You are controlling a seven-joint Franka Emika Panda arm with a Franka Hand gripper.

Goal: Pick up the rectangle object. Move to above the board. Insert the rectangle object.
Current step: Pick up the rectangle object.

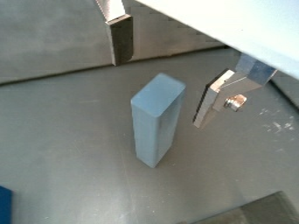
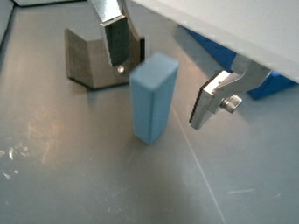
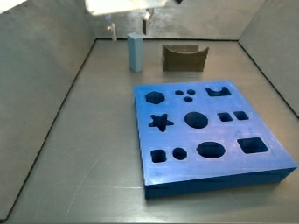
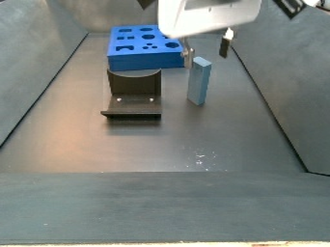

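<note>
Standing upright, the smooth light-blue rectangle object (image 1: 156,120) sits, apparently untouched, between the gripper's (image 1: 170,68) open fingers.

Flat grey floor (image 3: 70,131), smooth and a bit shiny, long and narrow in one side view. Grey walls on each side, leaning outward: left wall (image 3: 30,87), right wall (image 3: 274,61), and a back wall (image 3: 211,22) closing the far end. Same dull grey everywhere, like a big metal tray. A few small white scratches (image 4: 200,159) on the floor. Dark fixture (image 4: 133,96) standing on the floor. Paler grey front wall (image 4: 154,207) across the near end. Soft, even light, no strong shadows. No way to tell where the light comes from.
</note>
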